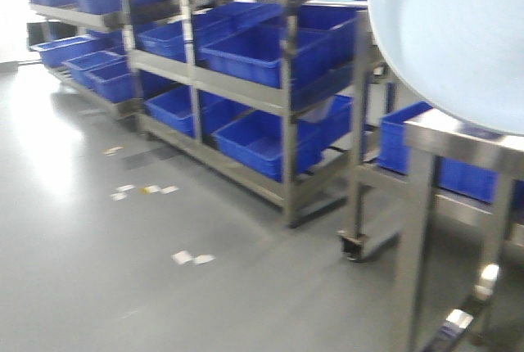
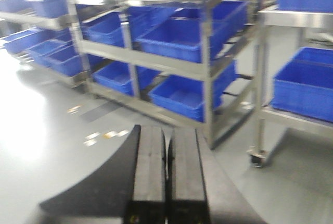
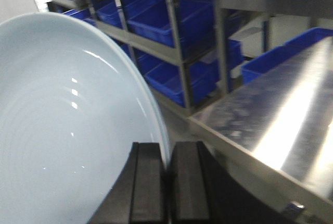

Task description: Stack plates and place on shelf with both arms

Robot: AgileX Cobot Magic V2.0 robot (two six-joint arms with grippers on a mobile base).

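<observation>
Grey floor (image 1: 98, 286) is glaring white at far left. Steel racks (image 1: 286, 98) are running along the back, carrying blue bins (image 1: 262, 53) on every tier. Paper scraps (image 1: 192, 258) are lying on the floor. A steel tabletop (image 3: 281, 114) is reflecting light at right, and a caster (image 1: 354, 245) is showing beside it.
</observation>
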